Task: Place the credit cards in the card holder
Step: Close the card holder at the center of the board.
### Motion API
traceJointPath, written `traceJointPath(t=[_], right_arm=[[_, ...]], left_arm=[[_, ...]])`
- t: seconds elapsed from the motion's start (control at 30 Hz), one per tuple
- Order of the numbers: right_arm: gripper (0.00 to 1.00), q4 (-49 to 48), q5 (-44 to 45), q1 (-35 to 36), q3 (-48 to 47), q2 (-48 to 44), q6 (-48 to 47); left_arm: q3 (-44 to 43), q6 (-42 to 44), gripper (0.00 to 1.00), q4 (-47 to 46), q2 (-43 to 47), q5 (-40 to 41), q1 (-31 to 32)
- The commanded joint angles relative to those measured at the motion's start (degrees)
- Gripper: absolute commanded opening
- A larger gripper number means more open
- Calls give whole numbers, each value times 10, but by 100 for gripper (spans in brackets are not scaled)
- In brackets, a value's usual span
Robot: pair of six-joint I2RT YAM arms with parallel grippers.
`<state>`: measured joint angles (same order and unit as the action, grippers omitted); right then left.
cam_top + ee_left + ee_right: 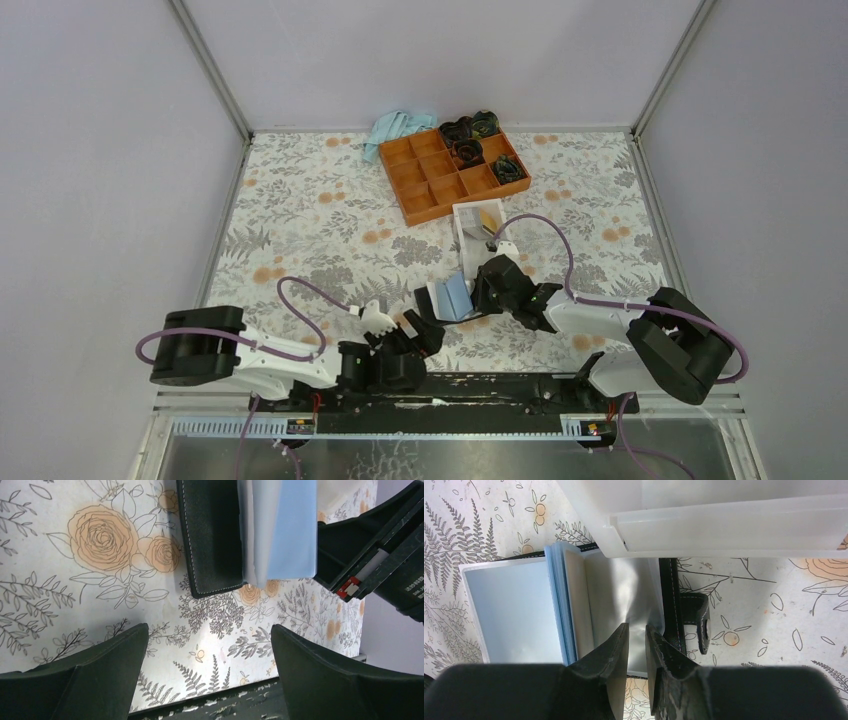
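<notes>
- The right gripper (636, 632) is closed down to a narrow slit. Its two black fingers (616, 652) stand slightly apart over a clear plastic sleeve of the card holder (509, 610).
- In the right wrist view the card holder lies open at centre left, showing its light-blue lining, a stack of clear sleeves and a black cover. Its snap tab (697, 622) sticks out to the right of the fingers.
- The left gripper (210, 645) stands wide open with nothing between its fingers (90, 680), only the flowered table (75, 600) below.
- In the left wrist view the card holder (210, 535) sits at the top centre, above the open fingers and apart from them.
- At the right edge of that view, the right gripper (380, 545) carries a small red tab and some white print, too small to read.
- In the top view the card holder (452, 297) lies low in the centre, between the left gripper (415, 335) and the right gripper (490, 285).
- A white box (466, 232) sits just above the card holder, with one yellow-orange credit card (489, 220) inside.
- Further up are an orange tray (430, 185) with dark items in its right-hand compartments, and a blue cloth (398, 128) at its upper left corner.
</notes>
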<state>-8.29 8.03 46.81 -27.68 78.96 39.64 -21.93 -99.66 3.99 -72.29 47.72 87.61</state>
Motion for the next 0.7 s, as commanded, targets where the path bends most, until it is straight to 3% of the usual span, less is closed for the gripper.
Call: traceJointPath(t=[0.0, 0.47, 0.67], right_arm=[[26, 72, -42, 4, 30, 44, -4], [26, 71, -48, 5, 28, 52, -3], [26, 78, -44, 4, 28, 46, -4]], left_arm=[[9, 12, 100, -66, -24, 48, -18], [31, 112, 100, -272, -126, 30, -98], [33, 138, 100, -289, -113, 39, -109]])
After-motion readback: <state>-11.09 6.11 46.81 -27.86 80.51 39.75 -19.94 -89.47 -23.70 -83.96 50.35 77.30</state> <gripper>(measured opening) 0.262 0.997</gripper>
